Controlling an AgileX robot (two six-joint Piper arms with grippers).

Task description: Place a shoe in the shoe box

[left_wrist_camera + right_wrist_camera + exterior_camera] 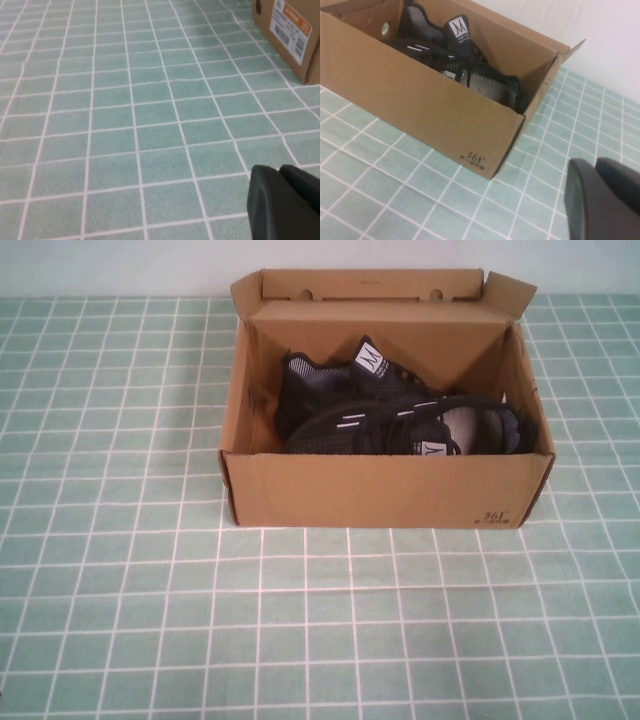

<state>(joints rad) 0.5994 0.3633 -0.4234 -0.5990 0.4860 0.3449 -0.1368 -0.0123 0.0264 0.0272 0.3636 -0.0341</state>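
Shoes [400, 410] fill the shoe box [380, 490]; wrist views alone show, seemingly, each pincer.

I'm seeing a box [380, 490] of plain brown cardboard, matt, with a glossy paper label [292, 27] on one end. The shoes [400, 410] are showing black woven mesh with matt fabric tongues. The tablecloth [120, 590] is looking like soft green checked cloth. Both the left gripper [282, 202] and right gripper [602, 200] are looking like matt black plastic.
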